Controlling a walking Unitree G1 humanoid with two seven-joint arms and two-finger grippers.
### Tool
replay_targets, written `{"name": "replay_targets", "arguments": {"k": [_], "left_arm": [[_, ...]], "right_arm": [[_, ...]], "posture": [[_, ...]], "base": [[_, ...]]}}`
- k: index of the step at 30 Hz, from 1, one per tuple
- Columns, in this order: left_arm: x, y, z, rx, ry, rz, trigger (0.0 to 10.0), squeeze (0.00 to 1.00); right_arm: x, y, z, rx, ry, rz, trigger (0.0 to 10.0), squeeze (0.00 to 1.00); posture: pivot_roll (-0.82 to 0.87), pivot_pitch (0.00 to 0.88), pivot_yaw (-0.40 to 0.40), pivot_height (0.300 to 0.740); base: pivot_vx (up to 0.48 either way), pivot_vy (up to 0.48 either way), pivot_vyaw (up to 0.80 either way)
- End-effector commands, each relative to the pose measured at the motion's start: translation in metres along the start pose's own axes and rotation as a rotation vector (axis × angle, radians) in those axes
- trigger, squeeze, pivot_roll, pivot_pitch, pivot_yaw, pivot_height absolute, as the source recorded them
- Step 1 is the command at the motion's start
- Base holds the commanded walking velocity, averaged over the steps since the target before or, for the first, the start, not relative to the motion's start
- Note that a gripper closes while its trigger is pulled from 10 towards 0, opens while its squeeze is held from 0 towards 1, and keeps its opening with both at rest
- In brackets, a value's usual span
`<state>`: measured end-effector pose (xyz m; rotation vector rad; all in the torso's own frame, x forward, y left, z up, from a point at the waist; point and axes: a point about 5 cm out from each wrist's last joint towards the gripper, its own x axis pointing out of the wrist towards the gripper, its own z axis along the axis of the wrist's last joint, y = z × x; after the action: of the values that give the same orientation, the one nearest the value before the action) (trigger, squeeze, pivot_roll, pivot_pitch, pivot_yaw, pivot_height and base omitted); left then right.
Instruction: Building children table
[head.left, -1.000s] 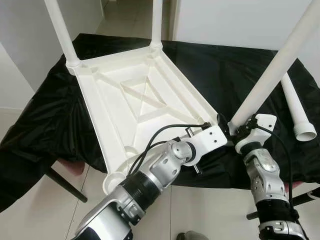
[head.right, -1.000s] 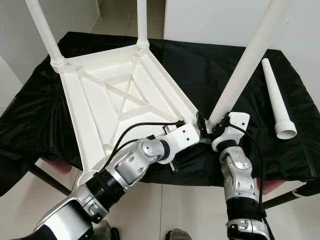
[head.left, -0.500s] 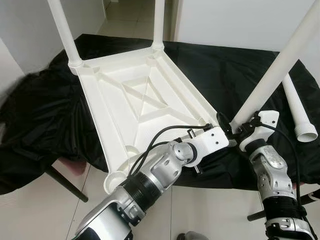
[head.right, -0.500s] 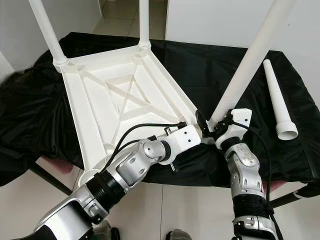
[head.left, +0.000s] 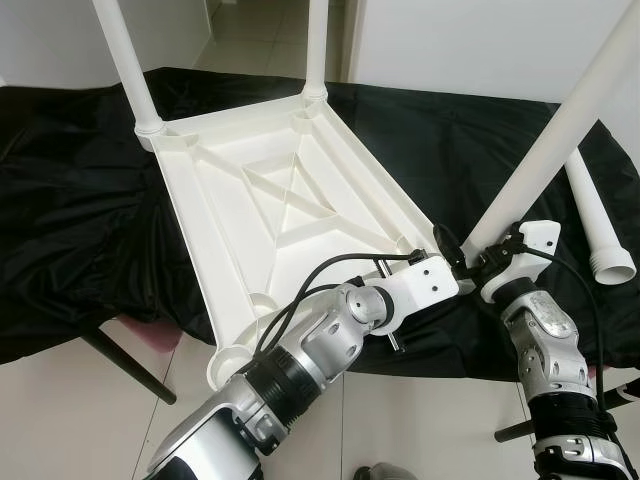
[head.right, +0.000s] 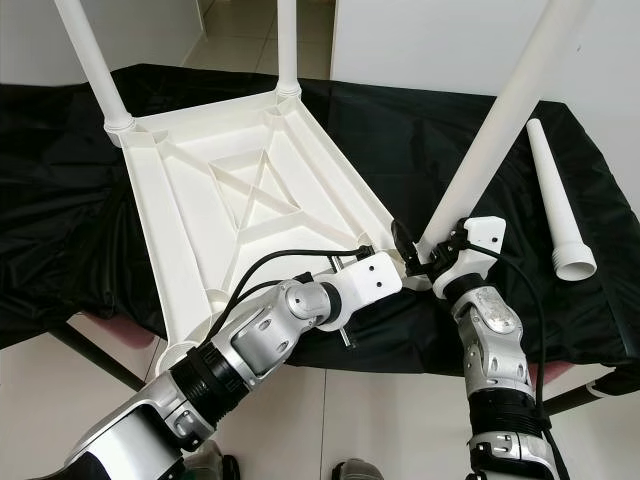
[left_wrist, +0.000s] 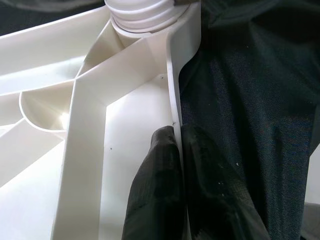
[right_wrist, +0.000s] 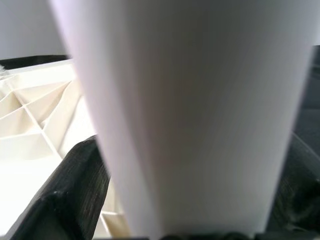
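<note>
Black cloth (head.left: 90, 230) — apparently plastic — tiled floor (head.left: 420, 420)

- Left gripper (left_wrist: 176, 150) — arm reaching forward across the body, black fingers (left_wrist: 155, 185) pinched together.
- Right gripper (head.right: 428, 252) — forearm reaching forward, nearly level, fingers clamped.

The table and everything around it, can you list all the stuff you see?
Tabletop: one, white, upside down on the black cloth.
Fitted legs: three, white, standing in corner sockets; the near-right one leans.
Loose leg: one, white, lying on the cloth at right.
Black cloth: one, spread under everything.
Floor: pale tiles, below.
Left gripper: black fingers pinching the tabletop's rim.
Right gripper: black fingers around the leaning leg's base.
</note>
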<state>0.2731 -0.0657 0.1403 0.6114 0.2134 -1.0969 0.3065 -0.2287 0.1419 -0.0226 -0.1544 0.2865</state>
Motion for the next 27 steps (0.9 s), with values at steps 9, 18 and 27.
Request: {"name": "replay_targets", "arguments": {"k": [9,18,27], "left_arm": [[0.003,-0.011,-0.001,0.041,0.031,-0.066,10.0,0.0],[0.003,-0.01,0.0,0.051,0.029,-0.066,10.0,0.0],[0.003,-0.011,0.0,0.057,0.027,-0.067,10.0,0.0]], "right_arm": [[-0.008,0.011,-0.035,0.035,0.161,0.072,10.0,0.0],[-0.019,0.007,-0.057,0.039,0.28,0.049,10.0,0.0],[-0.024,0.004,-0.064,0.03,0.313,0.043,10.0,0.0]], "posture": [[-0.01,0.059,0.008,0.74],[-0.01,0.06,0.01,0.74],[-0.01,0.059,0.013,0.74]], "base": [[0.0,0.0,0.0],[0.0,0.0,0.0],[0.0,0.0,0.0]]}}
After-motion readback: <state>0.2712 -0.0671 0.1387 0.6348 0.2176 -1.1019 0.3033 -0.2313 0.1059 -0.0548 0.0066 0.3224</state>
